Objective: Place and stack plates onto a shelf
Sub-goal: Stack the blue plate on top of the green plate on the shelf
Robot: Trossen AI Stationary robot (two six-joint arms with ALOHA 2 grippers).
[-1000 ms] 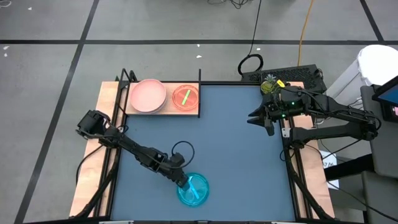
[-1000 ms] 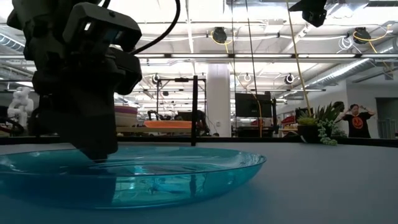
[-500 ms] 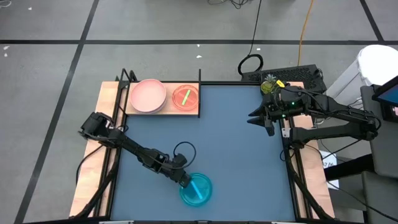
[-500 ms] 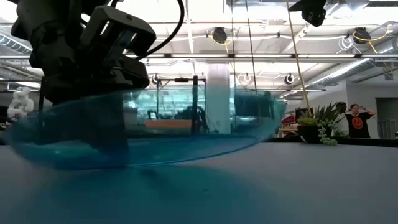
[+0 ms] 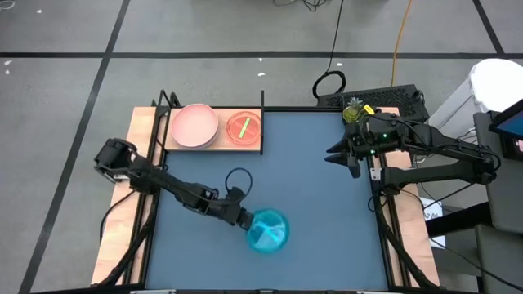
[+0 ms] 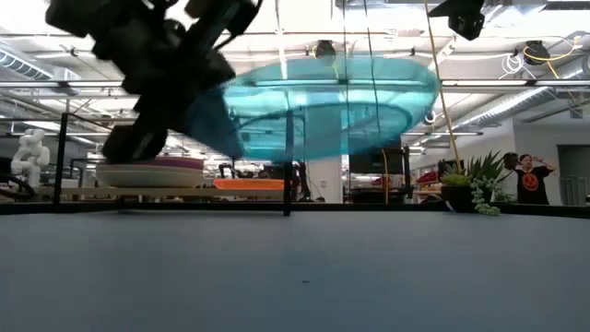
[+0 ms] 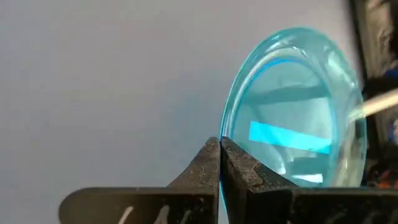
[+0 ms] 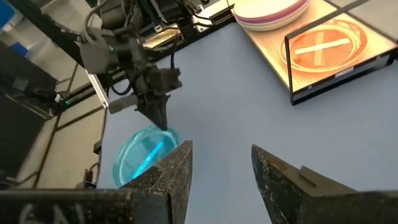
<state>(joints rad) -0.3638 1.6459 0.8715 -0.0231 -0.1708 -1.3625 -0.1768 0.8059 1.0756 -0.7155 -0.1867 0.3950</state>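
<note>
On the left of the high view, the shelf sits at the tabletop's far left corner, carrying a salmon pink plate with an orange plate just beside it. The right wrist view suggests further plates stacked beneath the pink one; their number cannot be confirmed.

Toward the near middle, the left end effector is pinched tight on the rim of the teal plate. The left wrist view shows both fingers meeting on the thin edge. The low view shows the plate clear of the tabletop, tilted, hanging out from the grip.

Handling assessment: the plate appears to be thin, rigid, translucent plastic, light and smooth, so likely slippery. A rim pinch is the only practical hold on a flat-lying plate. Held at one edge, it may swing or pivot between the fingers, so steady motion is advisable.

Change noted: a second ago the plate lay flat on the tabletop with the left end effector part-open at its rim. It is now gripped, raised, and shifted slightly rightward.

On the right, the right end effector waits at the tabletop's right edge, fingers partly apart, empty, unchanged.
</note>
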